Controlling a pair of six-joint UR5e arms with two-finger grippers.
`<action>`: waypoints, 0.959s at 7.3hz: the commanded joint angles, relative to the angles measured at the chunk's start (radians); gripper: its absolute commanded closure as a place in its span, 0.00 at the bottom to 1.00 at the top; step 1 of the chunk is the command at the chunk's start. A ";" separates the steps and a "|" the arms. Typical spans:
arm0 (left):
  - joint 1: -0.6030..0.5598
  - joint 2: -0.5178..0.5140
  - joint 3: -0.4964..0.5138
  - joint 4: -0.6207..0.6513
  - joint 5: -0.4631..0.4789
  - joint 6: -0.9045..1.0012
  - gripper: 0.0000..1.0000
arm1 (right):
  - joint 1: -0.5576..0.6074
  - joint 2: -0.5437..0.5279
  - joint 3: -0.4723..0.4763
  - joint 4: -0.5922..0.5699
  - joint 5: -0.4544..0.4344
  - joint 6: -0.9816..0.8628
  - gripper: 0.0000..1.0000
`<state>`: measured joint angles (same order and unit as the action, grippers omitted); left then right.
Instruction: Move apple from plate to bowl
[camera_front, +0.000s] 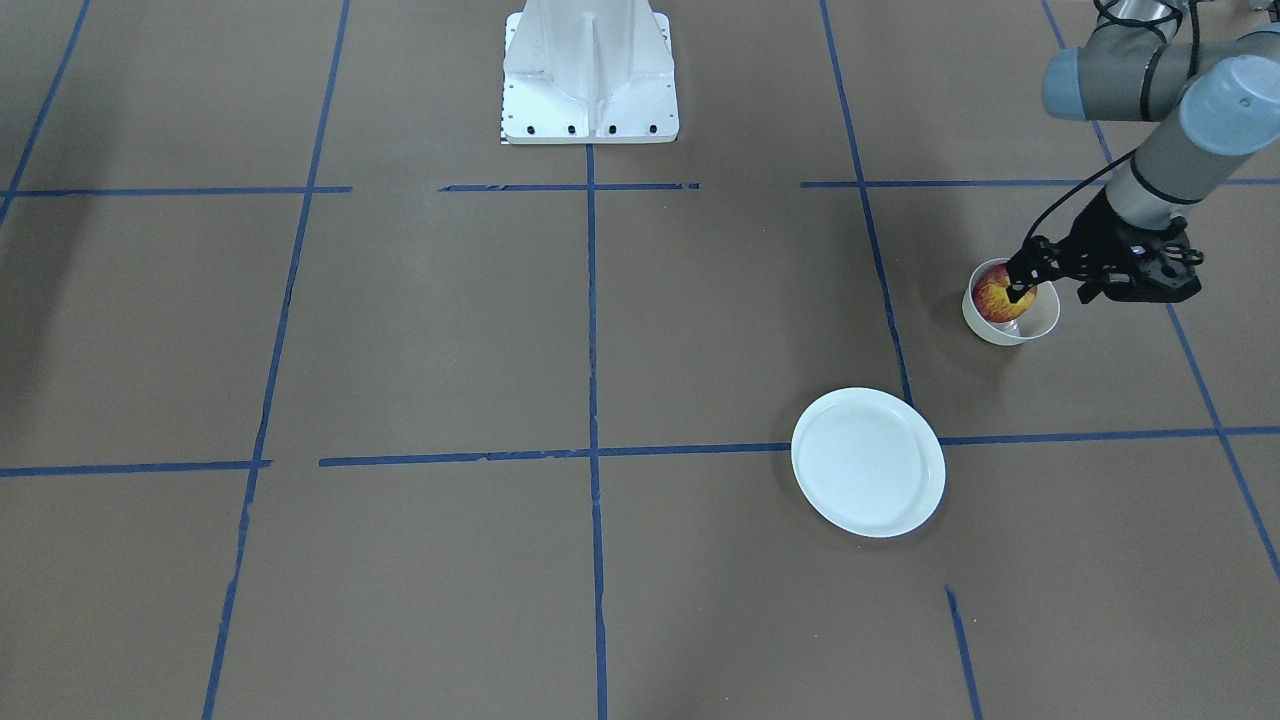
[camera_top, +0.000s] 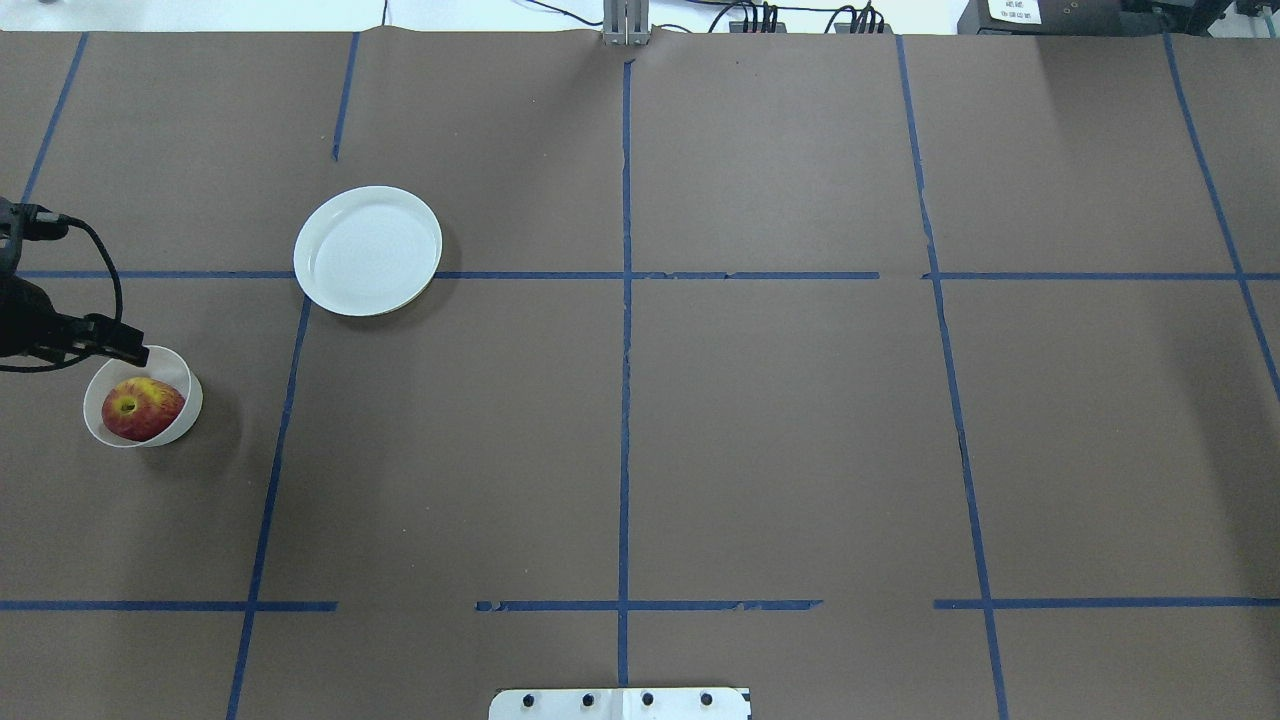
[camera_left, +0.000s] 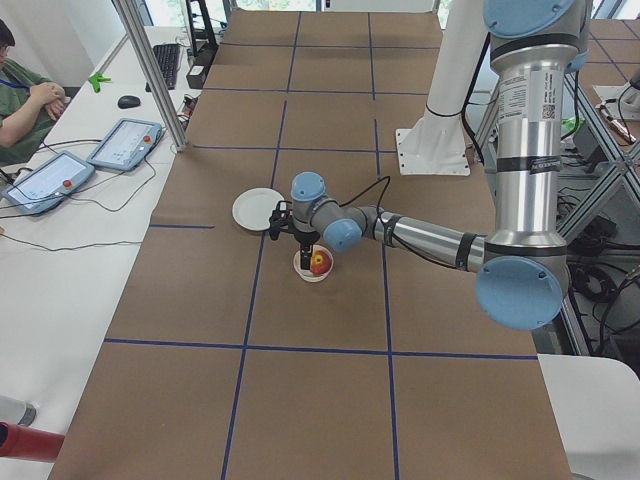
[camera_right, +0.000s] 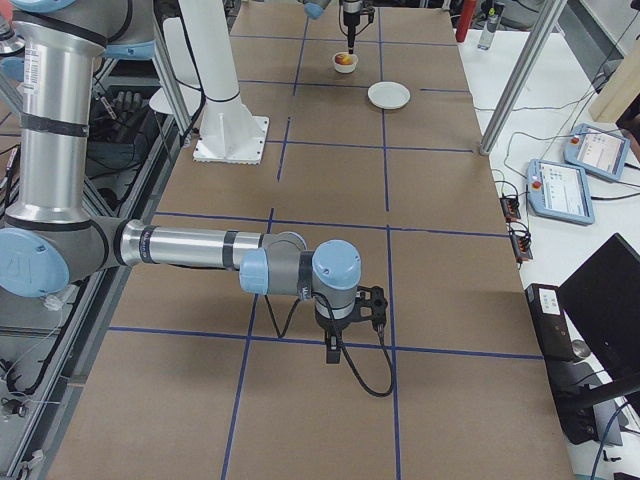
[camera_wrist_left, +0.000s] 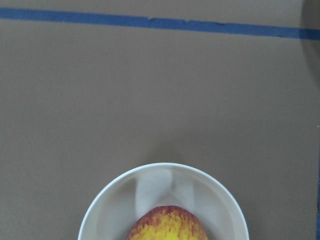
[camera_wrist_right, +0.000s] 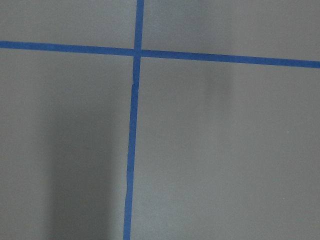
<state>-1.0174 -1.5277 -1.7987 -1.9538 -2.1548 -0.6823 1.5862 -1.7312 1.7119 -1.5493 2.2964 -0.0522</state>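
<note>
Clearly red apple (camera_top: 143, 408) w/ yellow patches, sits in cream bowl (camera_top: 178, 372).

A big table (camera_top: 780, 430) is covered in brown paper, and blue tape lines (camera_top: 625, 400) make squares on it. In the left side view, a white desk (camera_left: 70, 300) at the left edge holds two tablets (camera_left: 125, 143), a keyboard (camera_left: 166, 62) and a mouse (camera_left: 128, 101). A shiny metal pole (camera_left: 152, 70) stands beside them.

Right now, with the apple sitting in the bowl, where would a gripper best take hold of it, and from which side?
Grip the apple across its round middle, coming straight down from above. The bowl walls in its lower sides all round, so only the upper part is free. Its curved flanks should give two fingers opposing faces to close on.
</note>
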 joint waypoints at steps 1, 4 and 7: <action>-0.239 -0.025 -0.024 0.259 -0.002 0.462 0.01 | 0.000 -0.001 0.000 0.000 0.000 0.000 0.00; -0.551 -0.030 -0.024 0.533 -0.193 0.691 0.00 | 0.000 -0.001 0.000 0.000 0.000 0.000 0.00; -0.576 0.099 -0.011 0.518 -0.237 0.757 0.00 | 0.000 -0.001 0.000 0.000 0.000 0.000 0.00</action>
<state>-1.5859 -1.4743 -1.8160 -1.4370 -2.3797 0.0333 1.5861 -1.7313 1.7119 -1.5494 2.2964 -0.0522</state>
